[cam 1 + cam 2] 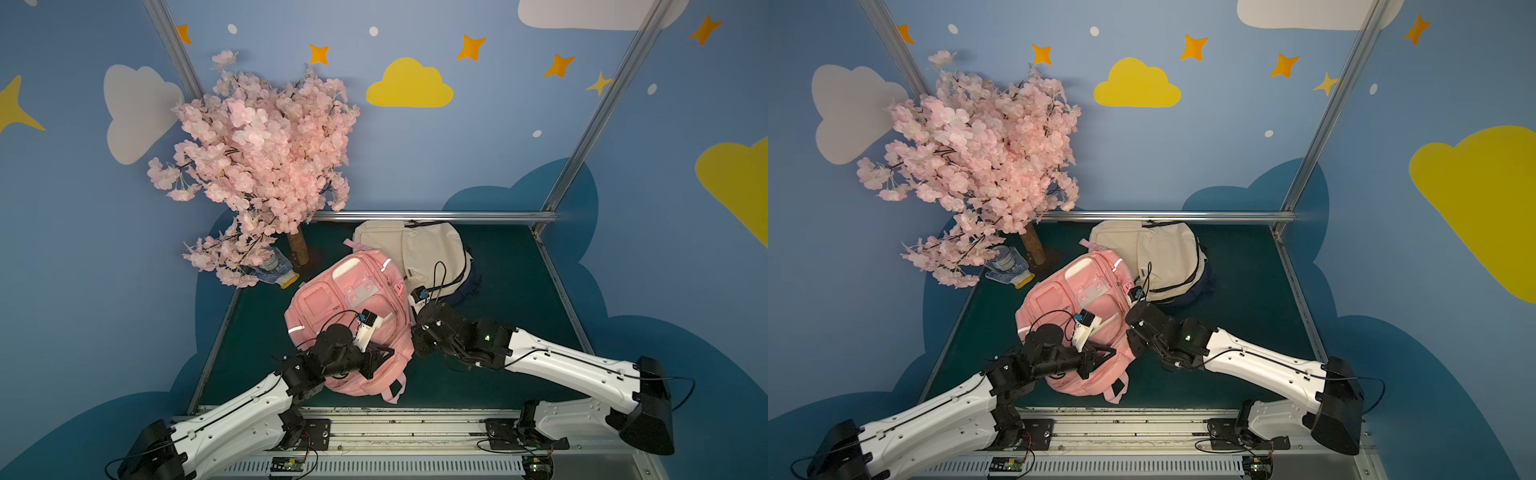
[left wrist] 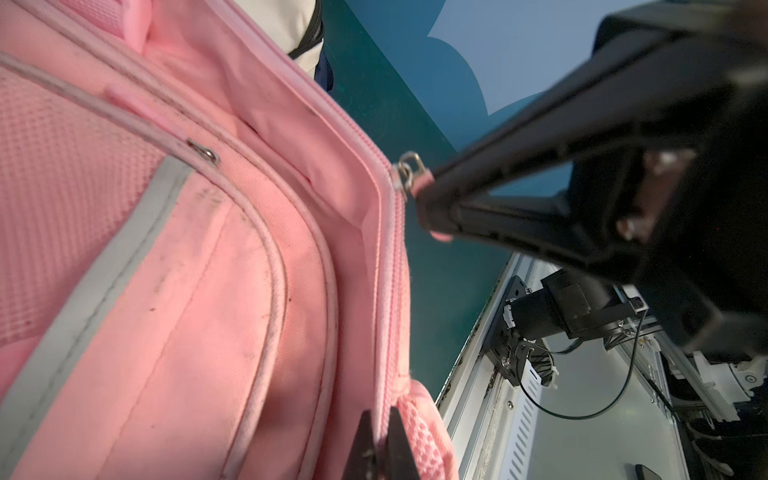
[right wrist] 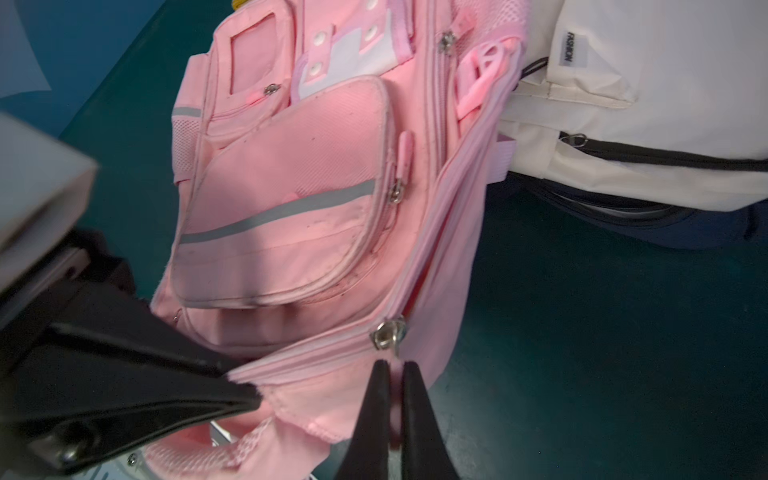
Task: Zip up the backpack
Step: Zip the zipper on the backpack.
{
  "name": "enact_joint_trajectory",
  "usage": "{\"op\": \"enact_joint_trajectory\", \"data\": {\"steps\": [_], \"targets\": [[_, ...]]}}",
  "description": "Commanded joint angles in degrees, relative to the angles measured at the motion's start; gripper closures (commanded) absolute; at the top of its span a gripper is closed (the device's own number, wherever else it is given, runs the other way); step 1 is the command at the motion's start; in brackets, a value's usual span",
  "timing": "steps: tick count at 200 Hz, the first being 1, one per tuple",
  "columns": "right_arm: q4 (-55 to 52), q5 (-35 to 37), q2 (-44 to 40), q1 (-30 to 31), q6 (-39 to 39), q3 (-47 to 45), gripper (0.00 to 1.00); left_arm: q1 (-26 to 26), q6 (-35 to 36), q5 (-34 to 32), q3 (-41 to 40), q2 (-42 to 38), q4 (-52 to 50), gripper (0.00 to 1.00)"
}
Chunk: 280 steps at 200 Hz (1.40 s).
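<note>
The pink backpack [image 1: 349, 299] [image 1: 1075, 299] lies on the green table in both top views, front pockets up. Its main zipper is closed along the stretch between my two grippers. Past the silver slider [image 2: 407, 170] [image 3: 388, 332] it gapes open onto pink lining [image 2: 291, 124]. My left gripper [image 2: 382, 432] [image 1: 390, 352] is shut on the zipper seam near the bag's bottom corner. My right gripper [image 3: 392, 374] [image 2: 428, 199] is shut on the pink pull tab hanging from the slider, at the bag's right edge.
A cream backpack [image 1: 424, 253] lies behind the pink one and touches it. A pink blossom tree [image 1: 266, 158] stands at the back left, with a bottle on blue cloth [image 1: 272, 266] at its foot. A metal rail [image 1: 415, 424] runs along the front edge.
</note>
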Motion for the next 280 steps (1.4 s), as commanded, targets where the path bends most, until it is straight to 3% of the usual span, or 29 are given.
{"op": "enact_joint_trajectory", "data": {"steps": [1,36,72,90,113,128,150,186,218,280], "targets": [[-1.8,1.9,0.0,-4.5,-1.4,2.9,1.00,-1.3,1.8,-2.4,0.3,-0.6,-5.1,0.97],[1.0,-2.1,0.9,-5.7,-6.1,4.3,1.00,-4.6,3.0,-3.4,1.6,0.5,-4.4,0.95],[6.2,-6.6,-0.2,-1.7,-7.7,2.9,1.00,-4.6,2.3,-7.0,4.8,1.4,-5.7,0.68],[10.6,-6.0,-1.4,1.6,-10.1,0.5,1.00,-4.6,2.4,-8.3,5.1,1.7,-3.4,0.49],[12.9,-4.9,-1.9,3.8,-10.6,-0.5,1.00,-4.6,3.3,-7.9,6.1,4.5,-1.7,0.44],[13.1,-3.8,-2.1,4.5,-10.5,-0.5,1.00,-4.6,3.7,-8.3,7.0,6.8,-2.3,0.47],[12.3,-0.7,-2.4,4.5,-10.2,-0.4,1.00,-4.6,3.7,-8.5,7.1,8.6,-2.7,0.69],[10.3,-0.9,-3.0,-1.0,-7.4,-0.1,1.00,-4.8,3.4,-7.3,6.3,7.9,-3.2,0.90],[8.1,-2.0,-0.4,-7.1,-7.3,2.1,1.00,-6.1,3.1,-8.8,5.8,5.0,-3.8,0.97],[12.0,-8.4,8.6,-17.7,-11.1,8.7,1.00,-11.7,4.9,-12.8,9.0,1.3,-6.0,0.97]]}}
